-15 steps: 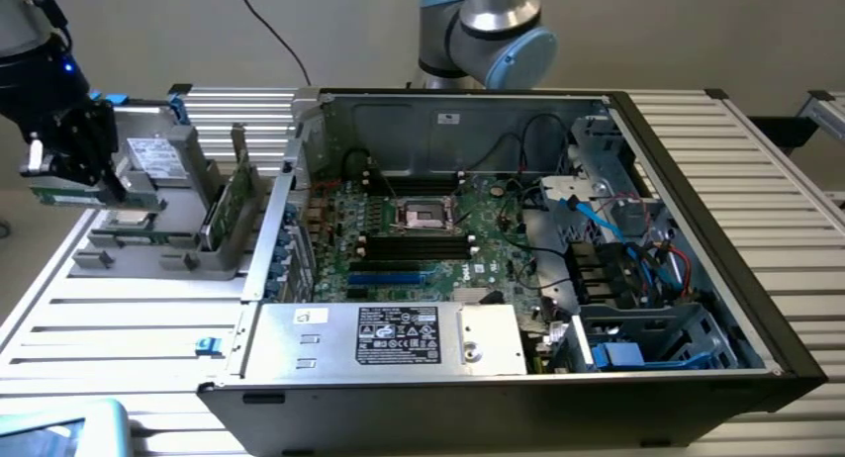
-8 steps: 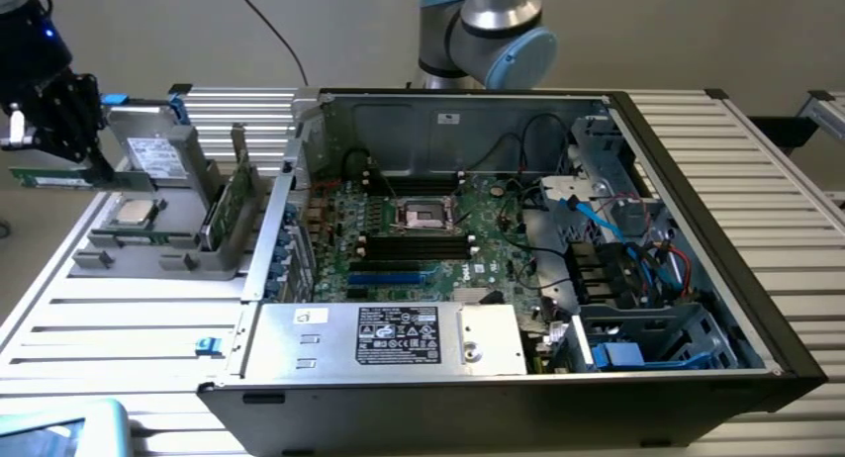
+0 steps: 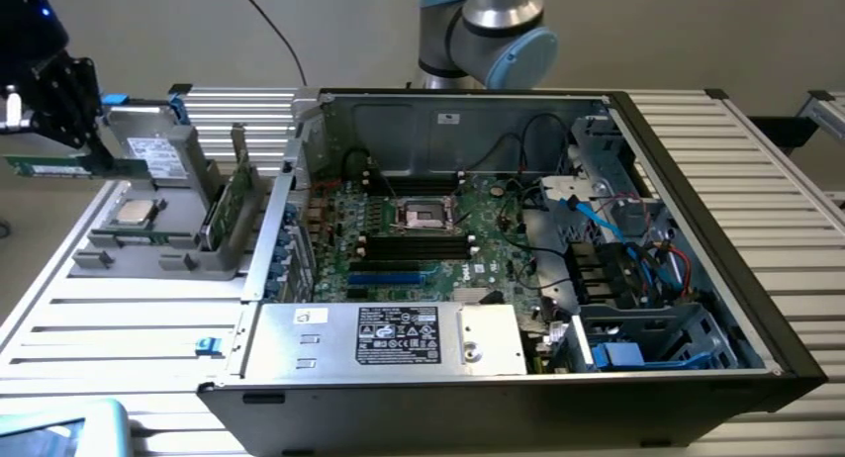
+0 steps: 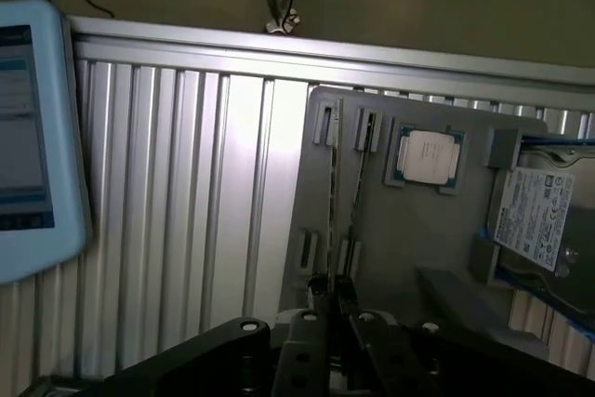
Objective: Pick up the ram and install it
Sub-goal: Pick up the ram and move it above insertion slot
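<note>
The gripper (image 3: 93,158) is clenched on the one ram (image 3: 46,167), which juts sideways from its fingers, up in the air. Just below it sits a grey tray (image 3: 133,261) holding one CPU (image 3: 134,214), one drive (image 3: 161,156), one green card (image 3: 237,205) and another ram. One open case (image 3: 528,111) stands right beside the tray.

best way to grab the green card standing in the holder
Pinch the card near its free top edge, coming straight down from above and pressing on its two flat faces. It stands on edge with its bottom seated in the grey holder, so the top looks the most open part, and a straight upward lift should clear the slot.
</note>
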{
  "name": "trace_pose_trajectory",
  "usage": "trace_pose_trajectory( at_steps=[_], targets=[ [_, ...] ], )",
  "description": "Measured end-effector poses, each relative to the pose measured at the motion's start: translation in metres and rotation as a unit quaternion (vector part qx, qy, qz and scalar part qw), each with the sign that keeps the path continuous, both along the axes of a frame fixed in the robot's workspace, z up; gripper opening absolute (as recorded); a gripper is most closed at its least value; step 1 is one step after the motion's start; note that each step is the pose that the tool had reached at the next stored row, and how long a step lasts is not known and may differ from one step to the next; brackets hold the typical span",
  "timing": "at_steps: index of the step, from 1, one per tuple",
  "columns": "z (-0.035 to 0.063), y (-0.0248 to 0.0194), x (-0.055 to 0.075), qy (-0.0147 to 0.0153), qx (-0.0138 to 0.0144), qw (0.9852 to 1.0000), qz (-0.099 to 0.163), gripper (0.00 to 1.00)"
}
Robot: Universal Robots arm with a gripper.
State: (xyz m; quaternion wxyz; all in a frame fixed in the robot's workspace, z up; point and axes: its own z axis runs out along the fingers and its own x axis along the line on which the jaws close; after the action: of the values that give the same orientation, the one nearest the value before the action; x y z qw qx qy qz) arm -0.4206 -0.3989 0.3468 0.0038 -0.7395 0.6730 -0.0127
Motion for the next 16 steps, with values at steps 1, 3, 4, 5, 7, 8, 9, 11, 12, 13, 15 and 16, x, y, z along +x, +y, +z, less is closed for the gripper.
trace_pose_trajectory(
  at_steps=[1, 3, 4, 5, 7, 8, 9, 11, 12, 13, 15, 16],
  targets=[
    [0.0013, 0.0000, 0.003, 0.0000, 0.0000, 1.0000, 0.000, 0.15],
    [0.0039, -0.0001, 0.008, 0.0000, 0.0000, 1.0000, 0.000, 0.15],
    [0.0052, -0.0002, 0.011, 0.0000, 0.0000, 1.0000, 0.000, 0.15],
    [0.0066, -0.0002, 0.014, 0.0000, 0.0000, 1.0000, 0.000, 0.15],
    [0.0107, -0.0005, 0.020, 0.0000, 0.0000, 1.0000, 0.000, 0.15],
    [0.0133, -0.0006, 0.023, 0.0000, 0.0001, 1.0000, 0.000, 0.15],
    [0.0161, -0.0007, 0.027, 0.0000, 0.0001, 1.0000, 0.000, 0.15],
    [0.0210, -0.0009, 0.034, 0.0000, 0.0001, 1.0000, 0.000, 0.15],
    [0.0234, -0.0010, 0.037, 0.0000, 0.0001, 1.0000, 0.000, 0.15],
    [0.0260, -0.0011, 0.041, 0.0001, 0.0000, 1.0000, 0.000, 0.15],
    [0.0313, -0.0012, 0.048, 0.0000, 0.0001, 1.0000, 0.000, 0.15],
    [0.0338, -0.0013, 0.052, 0.0000, 0.0001, 1.0000, 0.000, 0.15]
  ],
)
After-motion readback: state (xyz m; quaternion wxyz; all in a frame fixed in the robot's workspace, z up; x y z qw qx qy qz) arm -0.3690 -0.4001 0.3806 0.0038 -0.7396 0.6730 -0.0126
